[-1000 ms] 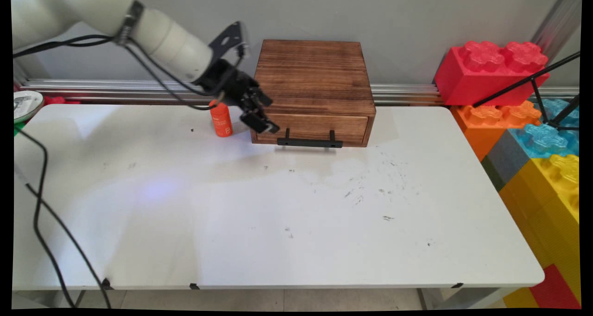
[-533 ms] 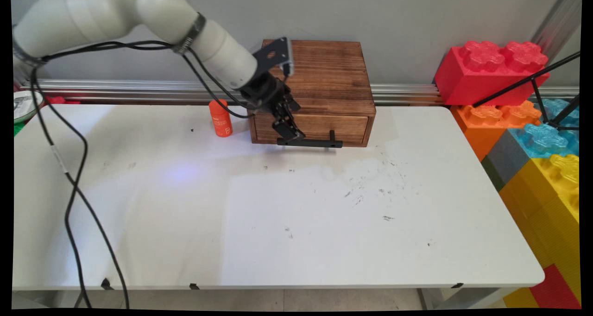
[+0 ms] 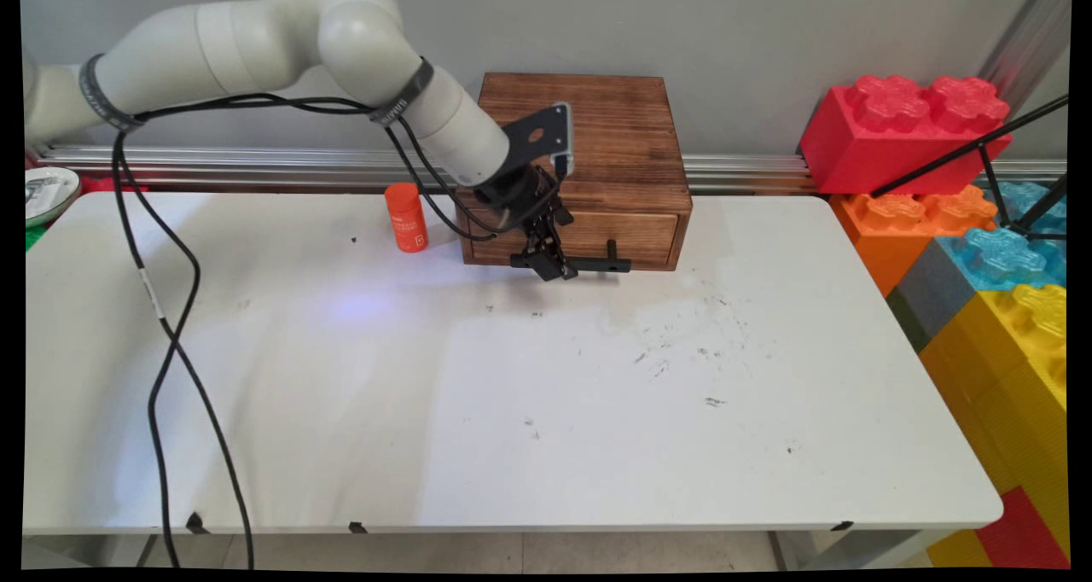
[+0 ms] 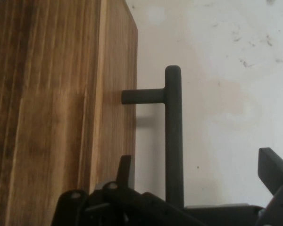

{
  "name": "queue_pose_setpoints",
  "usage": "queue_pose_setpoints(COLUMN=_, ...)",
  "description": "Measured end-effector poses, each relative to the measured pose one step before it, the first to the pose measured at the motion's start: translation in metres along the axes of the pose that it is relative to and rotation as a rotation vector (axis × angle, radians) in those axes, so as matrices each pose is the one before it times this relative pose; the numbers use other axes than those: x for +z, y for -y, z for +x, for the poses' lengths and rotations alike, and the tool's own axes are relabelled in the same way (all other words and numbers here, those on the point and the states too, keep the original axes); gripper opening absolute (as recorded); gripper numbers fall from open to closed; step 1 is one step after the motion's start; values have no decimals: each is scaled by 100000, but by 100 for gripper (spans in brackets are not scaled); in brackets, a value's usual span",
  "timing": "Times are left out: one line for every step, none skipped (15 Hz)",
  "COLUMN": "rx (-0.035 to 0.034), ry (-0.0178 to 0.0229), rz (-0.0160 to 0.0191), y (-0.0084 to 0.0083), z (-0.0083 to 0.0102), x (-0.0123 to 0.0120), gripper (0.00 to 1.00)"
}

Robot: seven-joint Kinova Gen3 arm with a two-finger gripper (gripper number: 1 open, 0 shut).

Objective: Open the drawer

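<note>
Two fingers of my gripper [image 3: 553, 266] stand apart, one on each side of the black handle [image 3: 597, 264] on the wooden drawer box [image 3: 589, 147], just above the frame's center. In the hand view the handle's bar [image 4: 173, 141] runs up between my fingers [image 4: 273, 169], and I seem not to be squeezing it, though its lower end is hidden behind my linkage. Left of the box stands an orange bottle [image 3: 406, 217] on the white table [image 3: 512, 411]. At the right edge, big toy bricks [image 3: 904, 130] are stacked.
</note>
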Motion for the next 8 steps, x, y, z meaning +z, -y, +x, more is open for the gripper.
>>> queue_pose_setpoints(rx=446, ry=622, rz=-26, y=-32, z=-23, x=414, gripper=100)
queue_pose_setpoints(rx=242, ry=416, rz=-28, y=-26, z=-31, x=259, gripper=100)
queue_pose_setpoints(rx=329, ry=555, rz=7, y=-40, z=-59, x=363, gripper=100)
queue_pose_setpoints(rx=279, ry=541, rz=-93, y=-88, z=-63, x=395, gripper=100)
queue_pose_setpoints(rx=88, ry=434, rz=-231, y=-99, z=-34, x=379, gripper=100)
queue_pose_setpoints(rx=16, ry=287, rz=-215, y=-93, z=-29, x=291, gripper=100)
queue_pose_setpoints(rx=2, ry=366, rz=-309, y=-140, z=-28, x=331, gripper=100)
queue_pose_setpoints(rx=16, ry=231, rz=-133, y=-103, z=-24, x=247, gripper=100)
